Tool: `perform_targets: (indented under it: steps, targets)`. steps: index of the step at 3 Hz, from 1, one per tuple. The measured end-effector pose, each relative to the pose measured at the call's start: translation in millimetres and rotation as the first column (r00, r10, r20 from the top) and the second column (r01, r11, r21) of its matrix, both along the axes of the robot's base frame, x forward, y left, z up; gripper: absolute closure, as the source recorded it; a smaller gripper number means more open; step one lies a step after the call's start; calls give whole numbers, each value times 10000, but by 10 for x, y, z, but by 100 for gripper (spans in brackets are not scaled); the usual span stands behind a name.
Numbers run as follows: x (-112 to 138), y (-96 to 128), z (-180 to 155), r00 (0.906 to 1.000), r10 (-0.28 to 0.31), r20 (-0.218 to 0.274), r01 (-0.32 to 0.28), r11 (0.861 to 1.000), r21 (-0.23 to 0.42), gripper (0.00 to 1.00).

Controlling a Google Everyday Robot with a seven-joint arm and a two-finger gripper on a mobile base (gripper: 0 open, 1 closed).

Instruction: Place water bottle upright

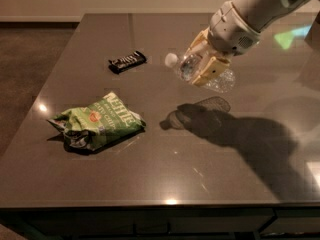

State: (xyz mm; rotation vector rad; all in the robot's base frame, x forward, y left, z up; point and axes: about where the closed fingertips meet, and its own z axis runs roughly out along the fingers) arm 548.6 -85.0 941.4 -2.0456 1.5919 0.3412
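The water bottle (186,68) is a small clear plastic bottle with a white cap pointing left. It lies nearly on its side in the air, well above the dark table (165,179), and its shadow falls on the surface below. My gripper (202,65) comes in from the upper right and is shut on the bottle's middle, with its cream-coloured fingers (214,70) on both sides. The bottle's base sticks out to the right of the fingers.
A green chip bag (97,126) lies on the table at the left. A black snack bar (127,61) lies farther back, left of the bottle. The table's front edge runs along the bottom and its left edge borders brown floor.
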Motion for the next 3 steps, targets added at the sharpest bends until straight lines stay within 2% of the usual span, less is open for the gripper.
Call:
perform_targets:
  steps: [1, 2, 3]
  targets:
    - [72, 47, 173, 9939, -846, -705, 964, 9779, 1853, 100]
    - [161, 54, 280, 9837, -1317, -1223, 1653, 9302, 3277, 100]
    - [244, 21, 321, 9718, -1586, -1746, 2247, 8479, 4802, 100]
